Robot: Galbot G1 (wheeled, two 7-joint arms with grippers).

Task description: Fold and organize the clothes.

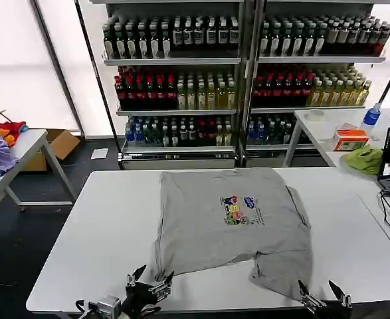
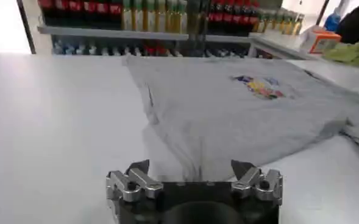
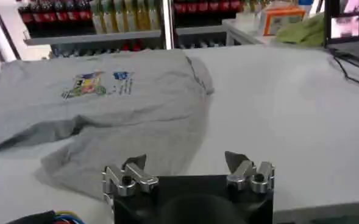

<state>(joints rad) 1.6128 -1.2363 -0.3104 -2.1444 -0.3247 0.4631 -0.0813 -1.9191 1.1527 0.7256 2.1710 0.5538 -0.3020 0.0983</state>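
Head view: grey T-shirt (image 1: 231, 226) lies print-up mid-surface, roughly spread, with its near right part rumpled and hanging toward the near edge of the white surface (image 1: 82, 226). Left hand (image 1: 149, 284) sits at the near edge by the shirt's near left corner; right hand (image 1: 322, 294) at the near edge just beside the rumpled near right corner. Both released, holding nothing. Looks like the pre-grasp step of the first fold, nothing folded yet. Left wrist view: left hand (image 2: 191, 173) fingers spread wide, shirt hem (image 2: 173, 161) right ahead between them, can't tell if touching. T-shirt (image 2: 240, 115) runs off toward the far right of the surface. Right wrist view: right hand (image 3: 185, 167) wide open, empty; the bunched flap of the T-shirt (image 3: 130, 131) lies just ahead, mostly off to one side of it. Next move likely needs both hands to pinch the near corners. The right one needs a shift over the cloth first, and the rumple needs flattening or the fold goes crooked.
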